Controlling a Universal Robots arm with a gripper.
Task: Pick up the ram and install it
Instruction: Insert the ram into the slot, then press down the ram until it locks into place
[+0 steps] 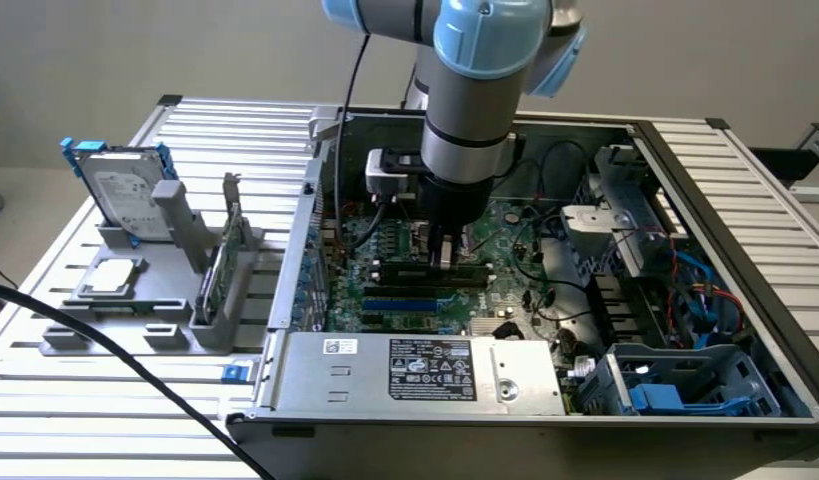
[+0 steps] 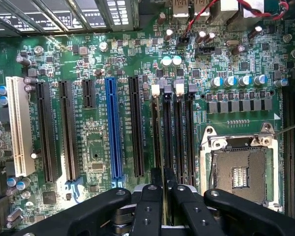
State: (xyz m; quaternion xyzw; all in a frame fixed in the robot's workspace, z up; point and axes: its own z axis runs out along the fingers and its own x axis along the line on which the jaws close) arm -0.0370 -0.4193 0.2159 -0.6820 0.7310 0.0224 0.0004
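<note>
The arm reaches down into the open computer case (image 1: 649, 140). My gripper (image 1: 445, 255) is low over the green motherboard (image 1: 389, 240), shut on the ram (image 1: 406, 268), a slim dark stick lying along the black memory slots. In the wrist view the two black fingers (image 2: 150, 196) stand almost together around a thin dark edge, with my gripper (image 2: 163, 173) in line with the memory slots (image 2: 178, 132) beside the processor socket (image 2: 238, 172). Whether the ram is seated in a slot cannot be told.
On the exterior view's left a grey holder (image 1: 156, 330) carries a silver hard drive with blue rails (image 1: 122, 190), a square silver chip (image 1: 109, 278) and a slim board on edge (image 1: 222, 260). A power supply (image 1: 423, 370) and cables (image 1: 689, 290) crowd the case.
</note>
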